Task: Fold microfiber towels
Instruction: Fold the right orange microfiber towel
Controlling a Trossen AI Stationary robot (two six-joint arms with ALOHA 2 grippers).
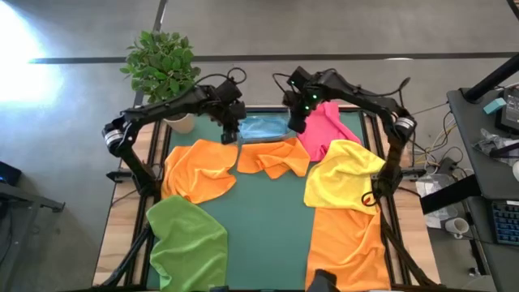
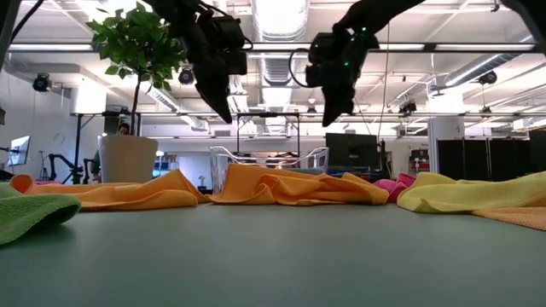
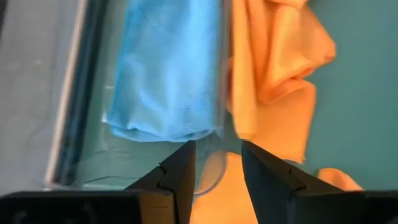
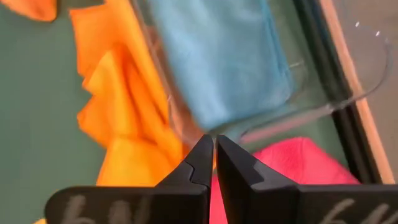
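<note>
Green table (image 1: 272, 219): folded light blue towel (image 1: 263, 127) lies in clear tray (image 1: 280, 136) between both raised claws, left claw (image 1: 229, 135) partly open and empty, right claw (image 1: 297, 126) shut and empty, pink towel (image 1: 320, 130) just beside it.

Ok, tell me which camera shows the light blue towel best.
The left wrist view: the light blue towel lies folded in the clear tray, nearly whole and close. The right wrist view shows it too, blurred. The high view shows a small patch between both arms. The low view shows only the tray, not the towel.
</note>
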